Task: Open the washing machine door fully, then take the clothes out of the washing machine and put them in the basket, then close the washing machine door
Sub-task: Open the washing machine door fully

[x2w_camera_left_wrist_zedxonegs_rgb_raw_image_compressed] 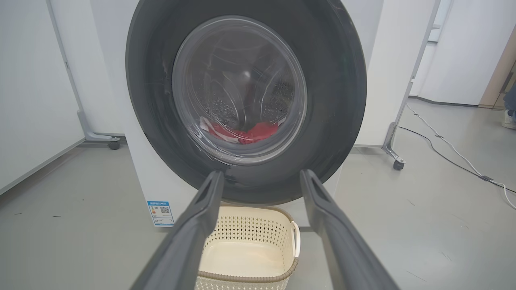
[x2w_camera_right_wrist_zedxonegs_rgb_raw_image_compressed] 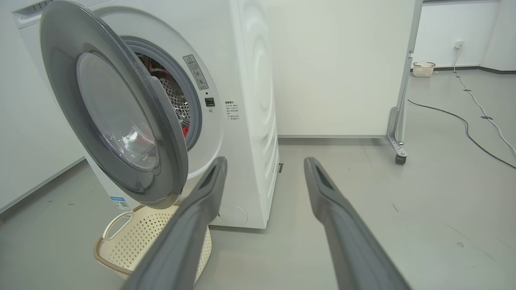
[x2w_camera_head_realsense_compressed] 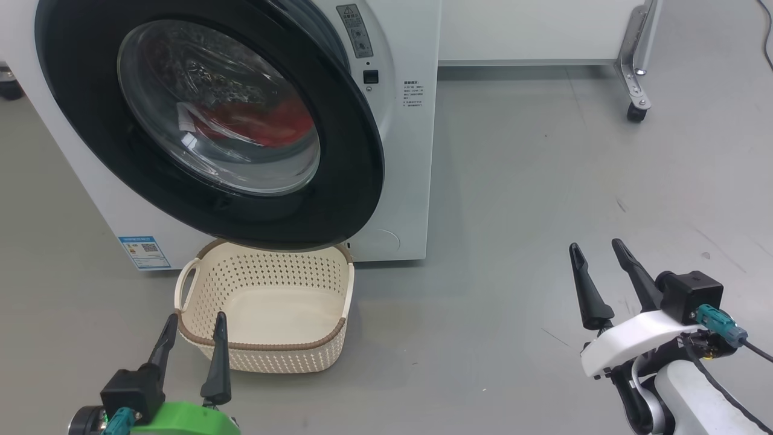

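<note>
The washing machine (x2w_camera_head_realsense_compressed: 410, 181) is a heavy, fixed box. Its door (x2w_camera_head_realsense_compressed: 356, 181) stands part-way open, hinged on the machine's left, and leaves a gap at its right edge. The door is probably stiff and weighty with a slippery glossy rim, so hooking behind that free right edge looks the surest hold. The floor to the machine's right is bare and gives room to swing.

The basket (x2w_camera_head_realsense_compressed: 266, 350) sits on the floor at the machine's foot, under the door's lower rim. It looks light and would likely slide if bumped.

The clothes (x2w_camera_head_realsense_compressed: 266, 127) lie low in the machine's drum. They seem soft, limp and light; pinching a bunched fold should do.

The left hand (x2w_camera_head_realsense_compressed: 196, 316) hangs released before the basket. The right hand (x2w_camera_head_realsense_compressed: 595, 244), also released and holding nothing, is well off to the machine's right.
</note>
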